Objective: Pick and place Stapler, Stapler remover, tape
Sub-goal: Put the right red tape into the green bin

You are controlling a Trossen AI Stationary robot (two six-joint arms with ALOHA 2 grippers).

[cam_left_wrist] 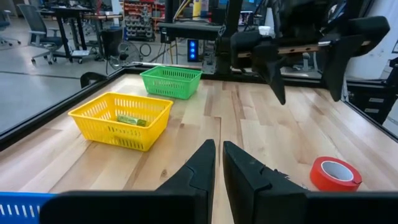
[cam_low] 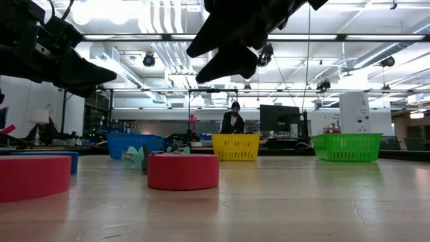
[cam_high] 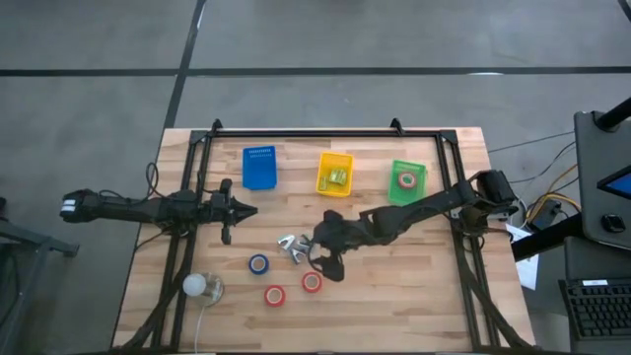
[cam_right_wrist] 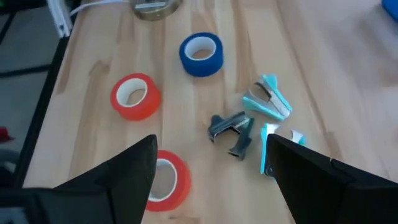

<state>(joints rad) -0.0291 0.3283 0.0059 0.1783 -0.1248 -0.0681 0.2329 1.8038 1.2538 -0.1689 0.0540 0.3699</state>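
My right gripper (cam_high: 322, 259) hangs open above the table's middle, touching nothing. In its wrist view the wide-spread fingers (cam_right_wrist: 124, 177) frame a red tape roll (cam_right_wrist: 163, 179), a dark staple remover (cam_right_wrist: 231, 130) and teal staple removers (cam_right_wrist: 272, 102). A blue tape roll (cam_high: 258, 264) and two red rolls (cam_high: 274, 295) (cam_high: 312, 283) lie flat on the wood. Another red roll (cam_high: 406, 180) sits in the green bin (cam_high: 418, 192). A yellow-green stapler (cam_high: 338, 177) lies in the yellow bin (cam_high: 325, 168). My left gripper (cam_high: 245, 209) waits shut at the left, above the table.
An empty blue bin (cam_high: 259, 168) sits left of the yellow one near the far edge. A white ball-like thing (cam_high: 197, 286) with a clear dish lies near the left front corner. Black frame rails (cam_high: 187, 197) run along both sides. Bare wood lies to the right front.
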